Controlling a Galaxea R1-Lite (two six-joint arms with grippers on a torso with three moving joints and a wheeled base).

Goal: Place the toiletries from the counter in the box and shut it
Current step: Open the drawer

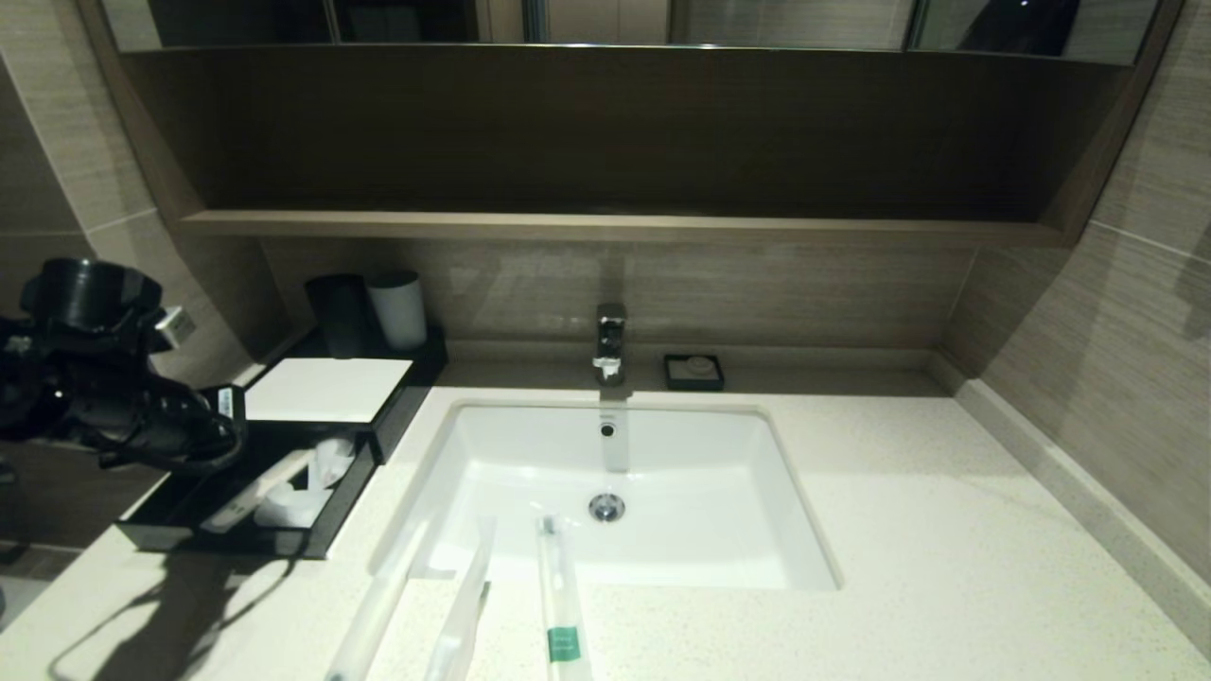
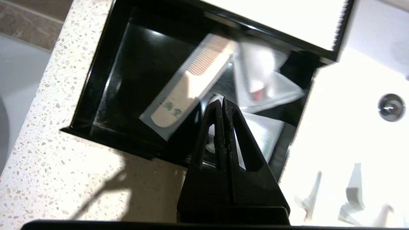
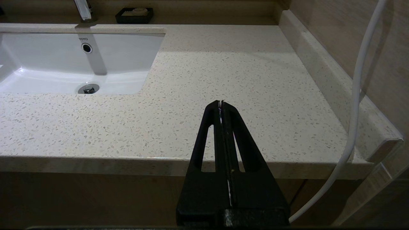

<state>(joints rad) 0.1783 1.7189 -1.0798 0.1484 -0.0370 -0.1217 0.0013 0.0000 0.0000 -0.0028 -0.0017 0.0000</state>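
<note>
Three toiletries in translucent wrappers lie on the counter (image 1: 946, 530) in front of the sink: one (image 1: 378, 605), a second (image 1: 465, 605), and a third (image 1: 560, 591) with a green label band. The black box (image 1: 326, 388) with the white top panel stands at the left, its drawer (image 1: 227, 544) pulled out. In the drawer lie a wrapped comb (image 2: 191, 83) and white packets (image 2: 265, 86). My left gripper (image 2: 222, 101) hangs shut and empty over the drawer's front part. My right gripper (image 3: 221, 102) is shut and empty before the counter's front edge, out of the head view.
A black cup (image 1: 339, 312) and a white cup (image 1: 397, 307) stand behind the box. The faucet (image 1: 610, 340) and a small black soap dish (image 1: 693, 372) sit behind the sink (image 1: 719, 530). Walls close in the right side; a white cable (image 3: 358, 95) hangs near my right arm.
</note>
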